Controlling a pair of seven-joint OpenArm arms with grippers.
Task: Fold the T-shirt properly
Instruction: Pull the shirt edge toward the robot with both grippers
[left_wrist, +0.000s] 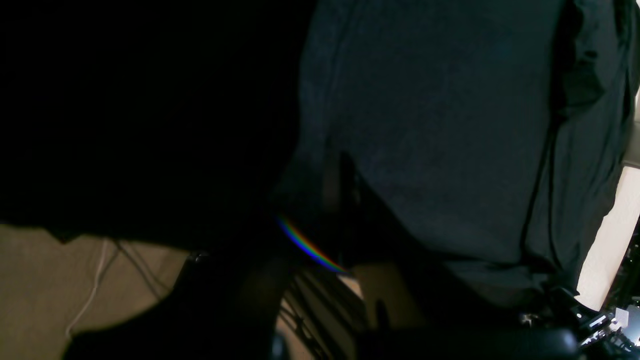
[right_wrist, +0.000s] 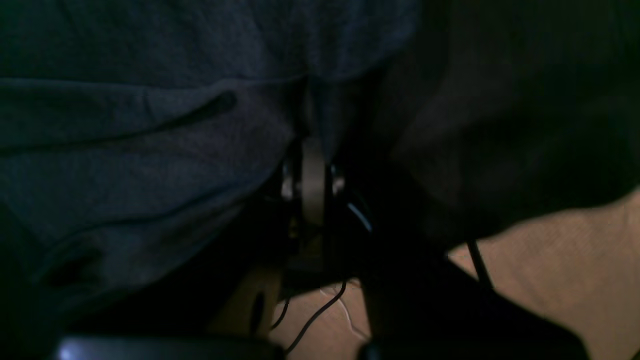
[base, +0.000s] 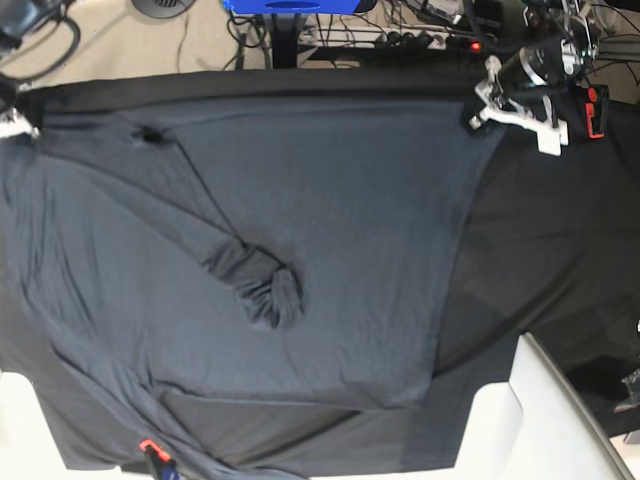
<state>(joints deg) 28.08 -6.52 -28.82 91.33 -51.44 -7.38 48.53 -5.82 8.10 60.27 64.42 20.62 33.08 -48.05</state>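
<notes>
The T-shirt (base: 300, 260) lies spread across the bench (base: 560, 250), thin, limp and light, likely to sag and crease. The left claw (base: 485, 105) at one o'clock and the right claw (base: 15, 120) at ten o'clock are each clamped on a far corner, sensible holds.

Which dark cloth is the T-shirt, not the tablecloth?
The T-shirt is the lighter slate-grey fabric with a bunched sleeve; the tablecloth is plain black.
</notes>
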